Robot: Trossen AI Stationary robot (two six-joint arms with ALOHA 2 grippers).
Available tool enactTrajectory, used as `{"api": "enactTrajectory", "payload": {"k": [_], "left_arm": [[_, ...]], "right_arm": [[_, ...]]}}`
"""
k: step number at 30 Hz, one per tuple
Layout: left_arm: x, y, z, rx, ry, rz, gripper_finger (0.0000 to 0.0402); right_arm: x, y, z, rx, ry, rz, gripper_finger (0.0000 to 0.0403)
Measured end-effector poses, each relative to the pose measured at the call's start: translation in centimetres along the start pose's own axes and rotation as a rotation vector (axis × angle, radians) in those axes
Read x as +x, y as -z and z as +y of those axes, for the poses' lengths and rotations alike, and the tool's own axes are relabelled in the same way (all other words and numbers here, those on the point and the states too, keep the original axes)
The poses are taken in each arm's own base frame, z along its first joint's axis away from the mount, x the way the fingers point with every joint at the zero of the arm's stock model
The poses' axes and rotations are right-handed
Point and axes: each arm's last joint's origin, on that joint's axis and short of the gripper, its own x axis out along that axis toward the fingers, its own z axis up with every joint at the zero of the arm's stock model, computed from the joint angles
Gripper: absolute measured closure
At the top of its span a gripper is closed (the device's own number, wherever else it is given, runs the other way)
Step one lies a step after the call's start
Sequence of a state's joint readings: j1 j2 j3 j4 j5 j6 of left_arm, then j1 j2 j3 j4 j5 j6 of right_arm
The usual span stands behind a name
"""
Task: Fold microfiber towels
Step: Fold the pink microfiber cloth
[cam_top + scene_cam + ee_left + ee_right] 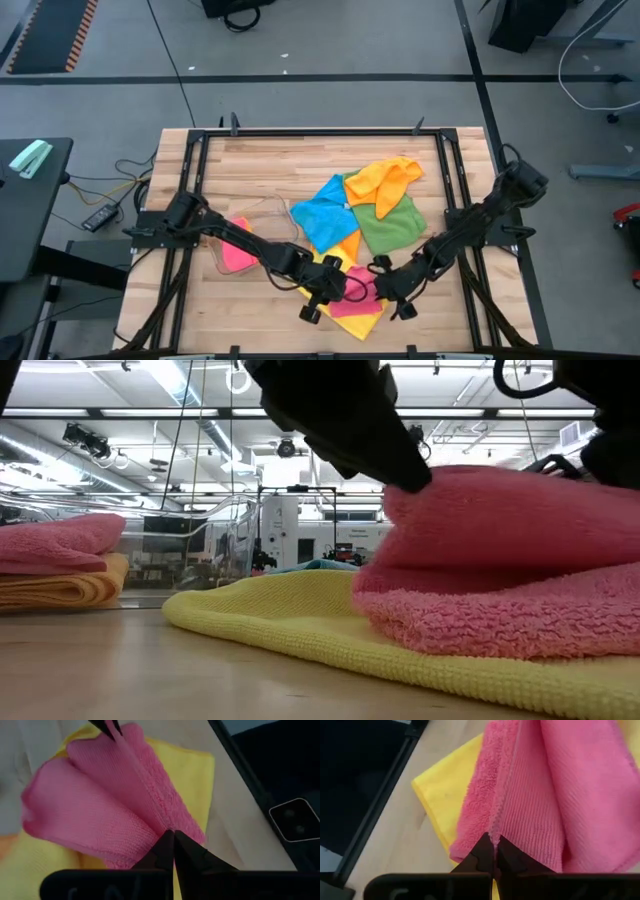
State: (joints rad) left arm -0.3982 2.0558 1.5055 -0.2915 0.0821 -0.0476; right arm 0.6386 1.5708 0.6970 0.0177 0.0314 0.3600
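The left gripper (pixel 173 844) and right gripper (pixel 494 851), both clenched on the pink towel's (pixel 357 299) hem, face each other, apparently at opposite ends, the towel draped between over the yellow towel (pixel 300 622) at the bench's (pixel 260 165) near edge.

The whole wooden table (pixel 300 160) is seen from directly overhead in the high view, with floor around it. The low view is set at tabletop level, very close to a pink towel (pixel 500 560) lying on a yellow towel (pixel 300 610), and faces the room behind. Each wrist view is aimed closely along its arm's fingers at that pink towel (pixel 100 805) (pixel 545 785), which is shared by all four views.
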Motion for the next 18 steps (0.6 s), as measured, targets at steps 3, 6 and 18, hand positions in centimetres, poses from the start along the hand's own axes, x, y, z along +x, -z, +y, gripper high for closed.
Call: {"api": "enactTrajectory", "payload": {"k": [3,6,18], "left_arm": [[0.9,0.4,-0.4,-0.014,0.006,0.014,0.0382],[1.7,0.9,-0.9,-0.010,0.013,0.023,0.0376],[2.6,1.4,-1.7,-0.019,0.016,0.039,0.0388]], "right_arm": [[0.4,-0.1,0.3,-0.001,-0.009,0.008,0.0395],[0.7,-0.1,0.7,0.000,-0.026,0.019,0.0395],[3.3,0.1,1.9,-0.010,-0.033,0.084,0.0357]]}}
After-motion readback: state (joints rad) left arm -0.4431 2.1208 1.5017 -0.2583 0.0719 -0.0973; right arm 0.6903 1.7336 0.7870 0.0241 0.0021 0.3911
